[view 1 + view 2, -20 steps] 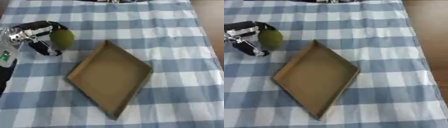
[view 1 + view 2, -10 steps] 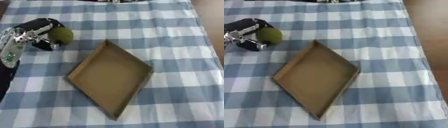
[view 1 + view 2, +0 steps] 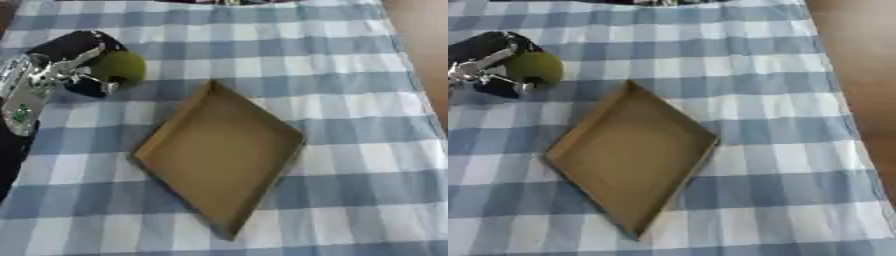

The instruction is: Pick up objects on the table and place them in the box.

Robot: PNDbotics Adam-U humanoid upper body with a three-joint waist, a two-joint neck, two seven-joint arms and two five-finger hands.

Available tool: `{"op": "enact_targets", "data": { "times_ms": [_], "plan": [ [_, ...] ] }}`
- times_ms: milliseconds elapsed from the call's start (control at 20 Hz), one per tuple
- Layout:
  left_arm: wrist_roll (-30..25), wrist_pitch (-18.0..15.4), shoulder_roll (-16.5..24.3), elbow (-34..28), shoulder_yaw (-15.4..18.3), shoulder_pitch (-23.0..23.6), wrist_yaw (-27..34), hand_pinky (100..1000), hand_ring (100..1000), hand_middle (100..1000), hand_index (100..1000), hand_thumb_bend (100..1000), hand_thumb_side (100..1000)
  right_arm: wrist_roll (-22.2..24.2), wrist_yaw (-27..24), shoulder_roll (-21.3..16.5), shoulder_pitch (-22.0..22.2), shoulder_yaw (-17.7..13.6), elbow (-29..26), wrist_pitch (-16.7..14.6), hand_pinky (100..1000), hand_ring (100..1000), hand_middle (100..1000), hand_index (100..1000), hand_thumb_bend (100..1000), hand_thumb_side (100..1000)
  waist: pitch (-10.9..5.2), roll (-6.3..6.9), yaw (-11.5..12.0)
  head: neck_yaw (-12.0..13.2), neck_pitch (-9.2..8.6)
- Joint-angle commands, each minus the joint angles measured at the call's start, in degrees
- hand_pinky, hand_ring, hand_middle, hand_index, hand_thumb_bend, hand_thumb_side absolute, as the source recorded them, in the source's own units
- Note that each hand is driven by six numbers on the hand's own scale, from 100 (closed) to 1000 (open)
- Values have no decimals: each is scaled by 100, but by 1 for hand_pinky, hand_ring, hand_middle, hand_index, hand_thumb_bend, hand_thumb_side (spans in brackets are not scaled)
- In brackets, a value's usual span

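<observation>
The green oval fruit [image 3: 120,66] sits at the far left of the checked surface [image 3: 350,100], and I have my left robot hand [image 3: 74,65] curled round it, fingers wrapped over its left side. It looks oval, with a long axis to mind. The cardboard box [image 3: 219,155] lies empty, turned cornerwise, to the right of the fruit and nearer me, its far corner just beside my hand. So I judge the coming move runs right and toward me. My right robot hand is out of sight.
</observation>
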Motion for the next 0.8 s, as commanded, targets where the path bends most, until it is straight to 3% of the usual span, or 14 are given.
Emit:
{"op": "enact_targets", "data": {
  "times_ms": [50, 400, 800],
  "plan": [
    [510, -121, 164, -204, -42, -117, -179, 408, 478, 499, 660, 100, 100, -8, -77, -86, -64, -25, -60, 7, 815, 734, 659, 802, 100, 470, -152, -7, 11, -32, 5],
    [1153, -430, 251, -621, -275, -54, -493, 397, 463, 498, 634, 104, 100, -95, -88, -142, -51, -69, -82, 14, 813, 731, 658, 803, 100, 470, -178, -13, 38, -67, 36],
    [1059, -871, 369, -1437, -693, 72, -412, 409, 475, 505, 653, 143, 100, -315, 35, -406, 14, -160, -42, -56, 811, 730, 659, 802, 100, 446, -208, -28, 51, -99, 85]
  ]
}}
